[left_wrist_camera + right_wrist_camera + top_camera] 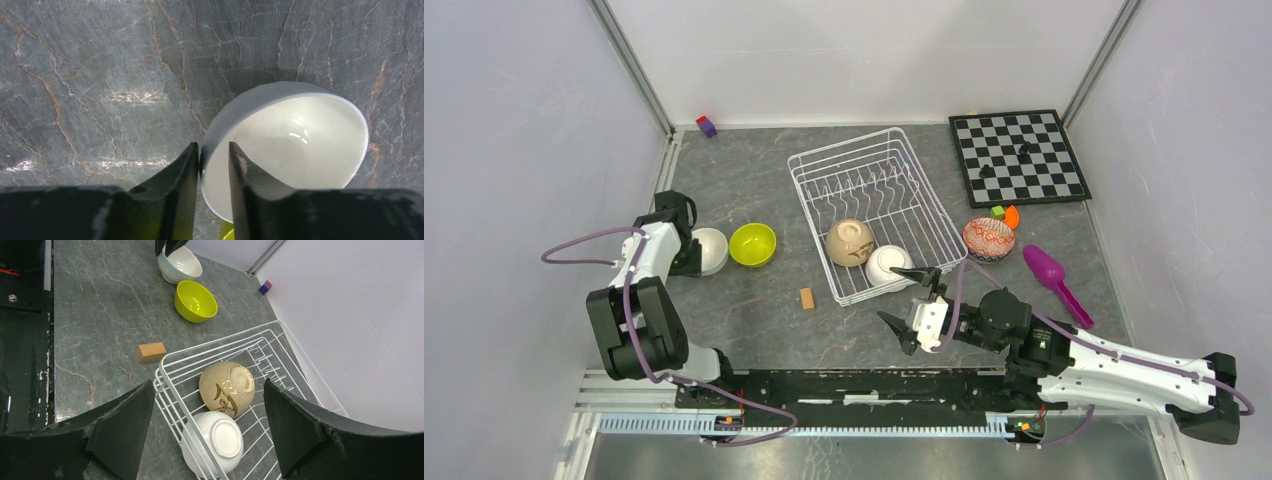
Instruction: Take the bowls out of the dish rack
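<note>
The white wire dish rack [894, 165] stands mid-table and holds a tan bowl [850, 242] and a plain white bowl [889, 264], both tipped with their bases showing; they also show in the right wrist view, tan bowl [227, 388] and white bowl [215, 442]. A lime-yellow bowl [752, 244] and a second white bowl [708, 250] sit on the table to the left. My left gripper [214, 150] is partly open across that white bowl's rim [285, 145]. A red-speckled bowl [989, 239] sits right of the rack. My right gripper [904, 297] is open and empty at the rack's near corner. The blue-and-white bowl is out of view.
A chessboard [1018, 155] lies at the back right. A purple spoon [1054, 280] lies at the right, with small green and orange pieces [1004, 213] behind the red-speckled bowl. A wooden block [807, 298] lies left of the rack's near corner. A small purple block [707, 126] sits by the back wall.
</note>
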Tool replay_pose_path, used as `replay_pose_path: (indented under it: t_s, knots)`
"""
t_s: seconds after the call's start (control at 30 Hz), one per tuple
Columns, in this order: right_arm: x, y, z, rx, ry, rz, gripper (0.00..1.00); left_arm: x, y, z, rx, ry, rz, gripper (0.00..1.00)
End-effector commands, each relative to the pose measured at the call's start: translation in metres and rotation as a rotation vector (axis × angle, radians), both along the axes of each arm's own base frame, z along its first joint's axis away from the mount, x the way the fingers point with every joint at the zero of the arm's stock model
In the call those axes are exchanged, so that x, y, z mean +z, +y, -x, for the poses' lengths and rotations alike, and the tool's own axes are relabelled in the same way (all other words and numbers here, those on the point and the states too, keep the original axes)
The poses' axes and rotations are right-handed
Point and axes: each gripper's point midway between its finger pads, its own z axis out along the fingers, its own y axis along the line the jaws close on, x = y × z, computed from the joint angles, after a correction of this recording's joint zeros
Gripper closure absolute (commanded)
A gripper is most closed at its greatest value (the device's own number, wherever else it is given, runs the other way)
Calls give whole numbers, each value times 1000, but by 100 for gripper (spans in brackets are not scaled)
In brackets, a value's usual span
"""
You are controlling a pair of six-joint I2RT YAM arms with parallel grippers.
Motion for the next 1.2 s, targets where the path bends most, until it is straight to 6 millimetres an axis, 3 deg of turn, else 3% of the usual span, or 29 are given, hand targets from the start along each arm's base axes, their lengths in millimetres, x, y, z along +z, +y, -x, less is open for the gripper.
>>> replay_pose_path:
  t_s: [0.0, 0.33, 0.57, 0.73, 0.87, 1.03, 1.17]
  knots:
    - [3, 0, 0, -6, 2, -27, 14, 17, 8, -16, -3, -72, -30, 57]
    - [-17, -2, -23, -153, 65, -23, 11, 45, 8, -20, -92, -146, -68, 23]
    - [-15, -10, -46, -335, 154, -110, 2, 83, 5, -22, -279, -172, -115, 4]
    - [-11, -23, -72, -494, 184, -138, 2, 113, -16, -39, -498, -277, -105, 0]
    - [-5, -30, -94, -566, 251, -147, 2, 140, -25, -41, -627, -323, -198, 0]
    - [-1, -50, -128, -714, 408, -182, 2, 166, -64, -51, -811, -431, -256, 0]
    - [-7, -52, -143, -793, 518, -137, 2, 168, -118, -65, -1031, -453, -263, 0]
